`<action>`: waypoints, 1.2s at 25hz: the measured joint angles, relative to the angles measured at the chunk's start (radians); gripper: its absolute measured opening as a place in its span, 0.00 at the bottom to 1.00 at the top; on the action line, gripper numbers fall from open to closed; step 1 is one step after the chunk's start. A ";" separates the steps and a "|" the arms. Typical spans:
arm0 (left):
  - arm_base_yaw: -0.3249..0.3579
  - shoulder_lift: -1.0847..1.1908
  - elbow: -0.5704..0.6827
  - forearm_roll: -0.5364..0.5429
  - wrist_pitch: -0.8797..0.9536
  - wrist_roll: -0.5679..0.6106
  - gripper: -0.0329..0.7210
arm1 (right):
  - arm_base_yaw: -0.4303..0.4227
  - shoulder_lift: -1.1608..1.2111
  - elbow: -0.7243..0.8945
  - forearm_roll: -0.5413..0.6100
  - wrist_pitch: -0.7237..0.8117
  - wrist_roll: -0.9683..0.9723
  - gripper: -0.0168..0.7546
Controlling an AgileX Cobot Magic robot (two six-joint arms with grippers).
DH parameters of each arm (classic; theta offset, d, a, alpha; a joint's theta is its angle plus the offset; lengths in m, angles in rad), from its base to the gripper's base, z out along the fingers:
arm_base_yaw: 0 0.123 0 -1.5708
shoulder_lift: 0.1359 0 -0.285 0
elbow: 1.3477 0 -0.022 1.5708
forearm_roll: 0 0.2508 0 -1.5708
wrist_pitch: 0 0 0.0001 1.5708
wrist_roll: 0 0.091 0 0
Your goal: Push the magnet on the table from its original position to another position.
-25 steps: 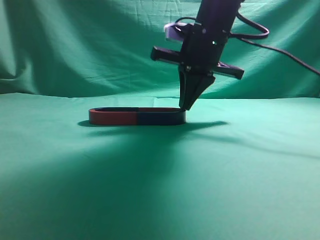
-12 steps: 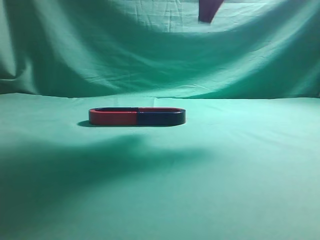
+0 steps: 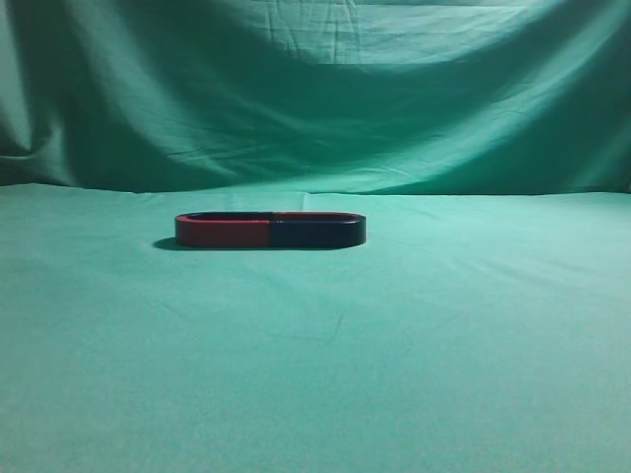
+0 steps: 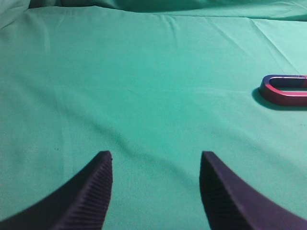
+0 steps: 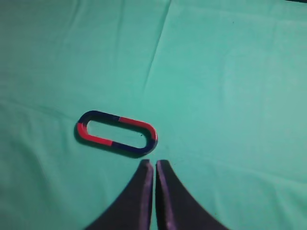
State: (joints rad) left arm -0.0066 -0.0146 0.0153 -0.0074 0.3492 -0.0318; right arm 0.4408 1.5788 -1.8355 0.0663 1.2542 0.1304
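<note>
The magnet [image 3: 317, 233] is the navy right half of a low closed oval lying on the green table [image 3: 414, 335]. The red magnet [image 3: 224, 233] forms the left half. In the right wrist view the magnet [image 5: 128, 148] shows a navy near leg and a red far leg. My right gripper [image 5: 154, 163] is shut and empty, raised above the cloth and well away from the magnet's rounded end. My left gripper [image 4: 156, 155] is open and empty over bare cloth, with the red magnet's end [image 4: 283, 97] far off at the right edge. Neither gripper shows in the exterior view.
A draped green backdrop cloth [image 3: 296, 89] hangs behind the table. Creases run across the table cloth [image 5: 160, 43].
The right arm, whose shut fingertips were at the magnet's right end, has lifted up and out of the exterior view. Its shadow is gone. The oval lies in the same place.
</note>
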 joint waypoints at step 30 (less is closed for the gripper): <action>0.000 0.000 0.000 0.000 0.000 0.000 0.54 | 0.000 -1.158 0.994 0.005 -0.376 0.045 0.02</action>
State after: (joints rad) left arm -0.0066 -0.0146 0.0153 -0.0074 0.3492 -0.0318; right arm 0.4408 0.4212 -0.8413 0.0711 0.8784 0.1755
